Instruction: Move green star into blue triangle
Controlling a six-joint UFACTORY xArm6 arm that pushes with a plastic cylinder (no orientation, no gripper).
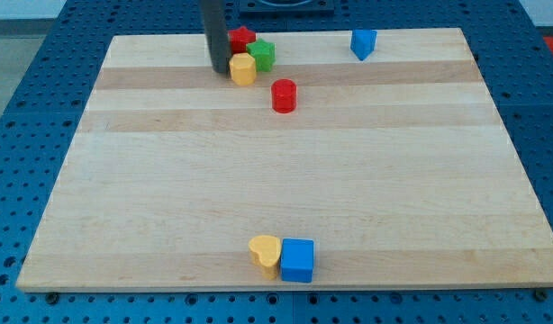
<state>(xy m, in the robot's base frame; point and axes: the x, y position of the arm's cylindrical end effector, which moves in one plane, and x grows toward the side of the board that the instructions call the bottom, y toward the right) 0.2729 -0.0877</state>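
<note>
Camera view: my tip (220,70) is down on the wooden board (168,198) near the view's top, just left of the yellow block (243,68), close enough that contact can't be told. No pincer here, only a bare rod. The green star (263,56) sits right of that yellow block, touching it, with the red star (241,39) tucked at its upper left. The blue triangle (363,42) waits well off to the right. A red cylinder (284,95) stands below the cluster. Down at the view's bottom, a yellow heart (266,254) presses against a blue cube (297,260).
</note>
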